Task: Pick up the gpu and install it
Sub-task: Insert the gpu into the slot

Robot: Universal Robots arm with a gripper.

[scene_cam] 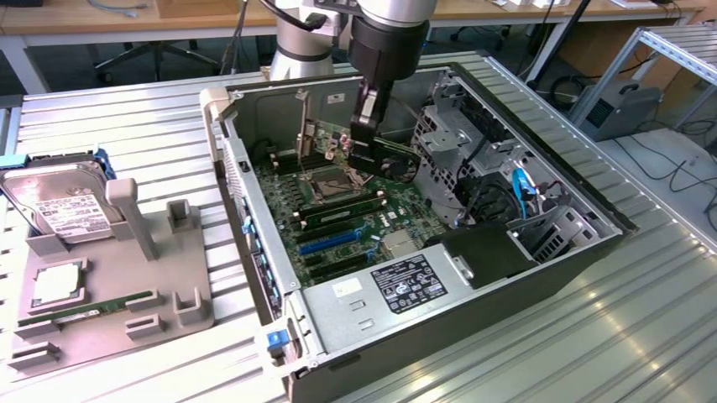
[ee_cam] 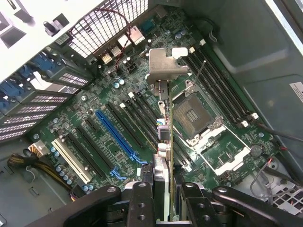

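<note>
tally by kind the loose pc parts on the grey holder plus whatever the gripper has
hard drive: 1
processor chip: 1
memory stick: 1
graphics card, held in the gripper: 1
total: 4

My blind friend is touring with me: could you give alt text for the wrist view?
The gripper holds the gpu edge-on, silver bracket at its far end, over a green motherboard. An empty CPU socket lies on one side of the card, a blue expansion slot on the other.

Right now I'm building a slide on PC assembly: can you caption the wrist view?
Gripper holds the graphics card edge-on over the motherboard, silver bracket at the far end.
</note>
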